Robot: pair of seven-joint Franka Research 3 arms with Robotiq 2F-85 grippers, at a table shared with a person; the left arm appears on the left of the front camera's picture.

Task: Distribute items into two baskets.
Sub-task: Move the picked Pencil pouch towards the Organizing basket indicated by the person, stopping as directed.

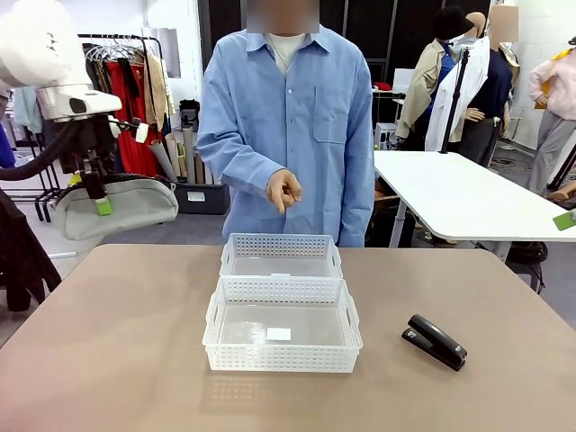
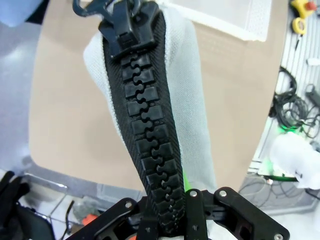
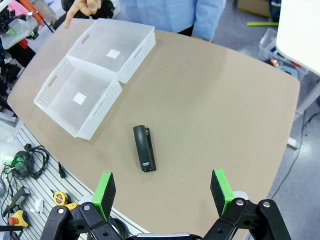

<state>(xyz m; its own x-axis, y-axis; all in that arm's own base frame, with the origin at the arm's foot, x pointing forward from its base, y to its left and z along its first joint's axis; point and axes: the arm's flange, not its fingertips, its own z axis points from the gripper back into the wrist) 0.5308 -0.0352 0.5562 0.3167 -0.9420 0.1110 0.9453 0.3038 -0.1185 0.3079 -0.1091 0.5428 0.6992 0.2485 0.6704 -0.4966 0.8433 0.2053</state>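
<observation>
My left gripper point(image 1: 97, 200) is shut on the light-grey pouch point(image 1: 115, 207), holding it high above the table's far left corner. In the left wrist view the pouch point(image 2: 187, 90) hangs from my fingers with its black zipper point(image 2: 145, 125) facing the camera. Two white baskets stand mid-table: one point(image 1: 283, 360) nearer me, the other behind it. Both look empty. The black stapler point(image 1: 436, 341) lies on the table to the right. My right gripper point(image 3: 162, 192) is open, held high, facing the stapler point(image 3: 144, 148).
A person in a blue shirt stands at the far edge, one hand point(image 1: 284, 190) pointing down over the farther basket point(image 3: 131, 45). A second white table point(image 1: 468, 198) stands back right. Cables and tools point(image 3: 25, 165) lie beyond the near table edge.
</observation>
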